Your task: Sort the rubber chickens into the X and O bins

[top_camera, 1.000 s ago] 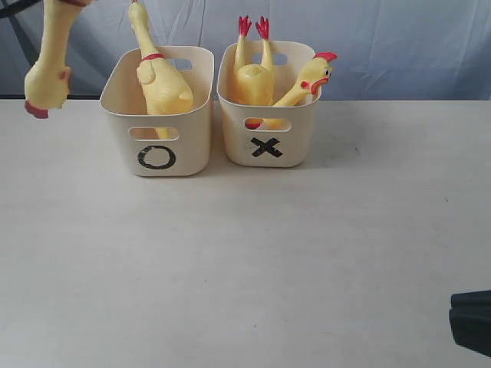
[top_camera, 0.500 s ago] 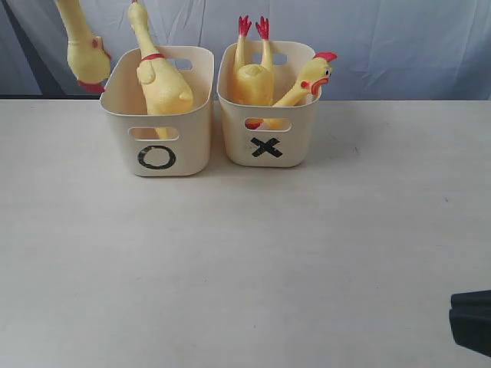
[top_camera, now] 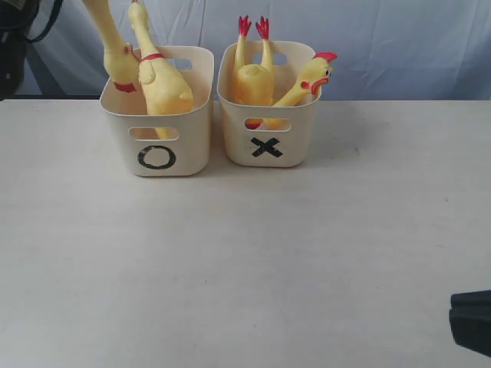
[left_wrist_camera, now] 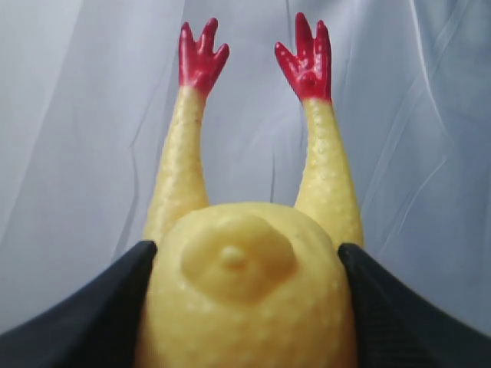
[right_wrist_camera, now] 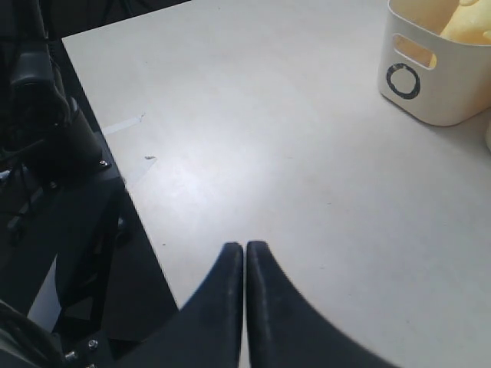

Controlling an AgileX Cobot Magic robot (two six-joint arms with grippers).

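My left gripper is shut on the plump rear of a yellow rubber chicken, whose red feet point away from the camera. In the exterior view this chicken hangs head down, its head at the left inner rim of the O bin; the gripper itself is above the frame. Another chicken stands in the O bin. The X bin holds one chicken feet up and one with its head over the rim. My right gripper is shut and holds nothing, well above the table's front right.
A pale cloth backdrop hangs behind the bins. Dark equipment shows at the far left. The right wrist view shows the table's edge with a dark stand beyond it, and the O bin further off.
The held chicken has swung right from just left of the O bin, its head now at the bin's left rim. The right gripper has stayed put.
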